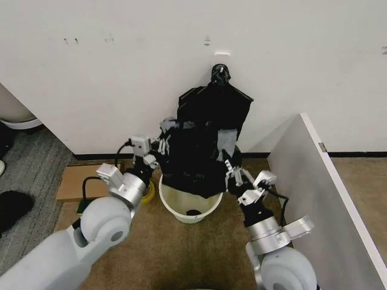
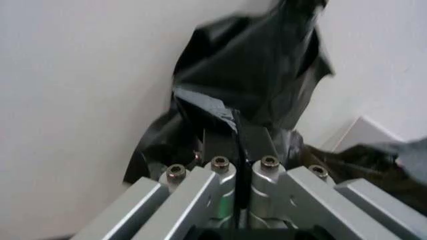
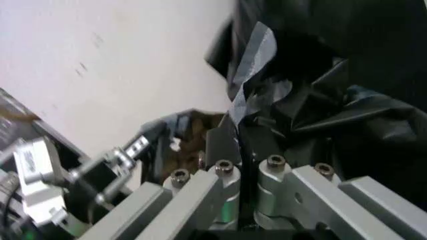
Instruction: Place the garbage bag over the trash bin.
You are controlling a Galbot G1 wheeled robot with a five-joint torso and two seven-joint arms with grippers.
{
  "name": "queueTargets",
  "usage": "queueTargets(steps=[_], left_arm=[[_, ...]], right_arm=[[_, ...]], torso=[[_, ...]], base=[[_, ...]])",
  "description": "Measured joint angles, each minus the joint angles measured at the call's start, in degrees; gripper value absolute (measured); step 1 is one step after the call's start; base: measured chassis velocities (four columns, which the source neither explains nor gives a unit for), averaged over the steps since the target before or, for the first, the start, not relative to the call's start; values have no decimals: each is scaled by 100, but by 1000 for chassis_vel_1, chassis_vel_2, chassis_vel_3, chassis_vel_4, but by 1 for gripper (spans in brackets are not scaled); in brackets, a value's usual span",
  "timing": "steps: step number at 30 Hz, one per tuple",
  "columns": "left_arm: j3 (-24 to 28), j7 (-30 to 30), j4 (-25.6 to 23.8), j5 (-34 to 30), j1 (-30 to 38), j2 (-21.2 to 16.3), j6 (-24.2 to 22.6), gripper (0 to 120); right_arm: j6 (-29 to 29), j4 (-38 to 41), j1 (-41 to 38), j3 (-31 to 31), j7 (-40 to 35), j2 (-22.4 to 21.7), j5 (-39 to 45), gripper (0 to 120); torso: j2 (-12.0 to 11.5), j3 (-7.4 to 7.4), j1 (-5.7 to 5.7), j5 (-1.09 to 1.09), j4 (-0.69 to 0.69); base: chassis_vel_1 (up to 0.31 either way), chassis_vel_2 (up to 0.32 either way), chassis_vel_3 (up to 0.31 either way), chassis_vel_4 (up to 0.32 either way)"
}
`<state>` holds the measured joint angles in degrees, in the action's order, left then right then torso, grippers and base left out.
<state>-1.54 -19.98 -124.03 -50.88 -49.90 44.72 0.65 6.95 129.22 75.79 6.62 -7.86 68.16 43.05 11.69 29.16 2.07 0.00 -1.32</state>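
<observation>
Glossy black plastic garbage bag (image 1: 208, 142) hangs over the round white plastic trash bin (image 1: 190, 208); we've got left gripper (image 1: 164, 144) and right gripper (image 1: 227, 158) both clamped on it.

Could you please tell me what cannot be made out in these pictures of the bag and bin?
- Trash bin: in the head view the garbage bag hangs over its far rim, hiding whether the bag's mouth is around it.
- Left gripper: in the head view its fingertips are buried in bag folds; the left wrist view shows them shut on plastic.
- Right gripper: in the right wrist view the bag's lower edge is cut off.
</observation>
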Motion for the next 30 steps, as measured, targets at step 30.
queueTargets(steps=[30], left_arm=[[-521, -105, 119, 923, -1989, -14, 287, 0]], right_arm=[[110, -720, 798, -276, -651, 828, -761, 0]], torso=[[1, -1, 0, -1, 1]], base=[[0, 0, 0, 0]])
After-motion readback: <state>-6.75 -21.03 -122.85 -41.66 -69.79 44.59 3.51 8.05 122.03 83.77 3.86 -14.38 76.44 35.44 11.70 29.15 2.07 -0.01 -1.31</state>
